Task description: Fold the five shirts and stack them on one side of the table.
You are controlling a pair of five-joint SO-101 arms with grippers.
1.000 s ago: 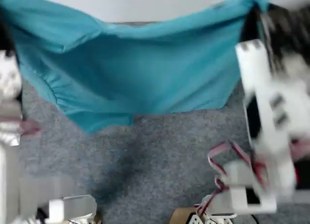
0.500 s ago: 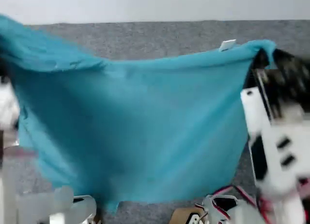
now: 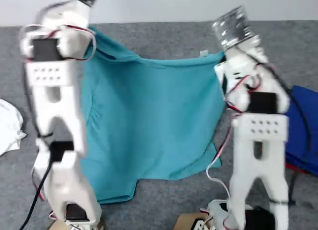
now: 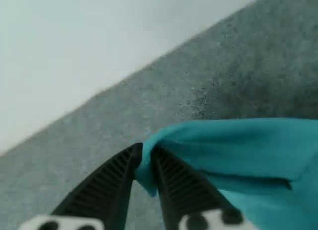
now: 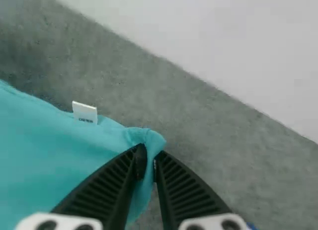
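Observation:
A teal shirt [image 3: 154, 120] lies spread over the grey table [image 3: 169, 38], stretched between both arms. My left gripper [image 4: 145, 153] is shut on one far corner of the teal shirt [image 4: 238, 145], well above the table near its back edge. My right gripper [image 5: 148, 157] is shut on the other far corner of the teal shirt [image 5: 54, 150], next to a small white tag [image 5: 84, 113]. In the high view the left arm [image 3: 54, 91] stands over the shirt's left side and the right arm [image 3: 253, 120] over its right side.
A white shirt [image 3: 10, 128] lies crumpled at the table's left edge. A dark blue shirt [image 3: 304, 128] with red beneath it lies at the right edge. A pale wall [image 3: 164, 6] runs along the table's far side.
The teal shirt hung lifted in the air and now lies lowered and spread on the table. Both arms have swung forward and down toward the far edge, still holding its corners.

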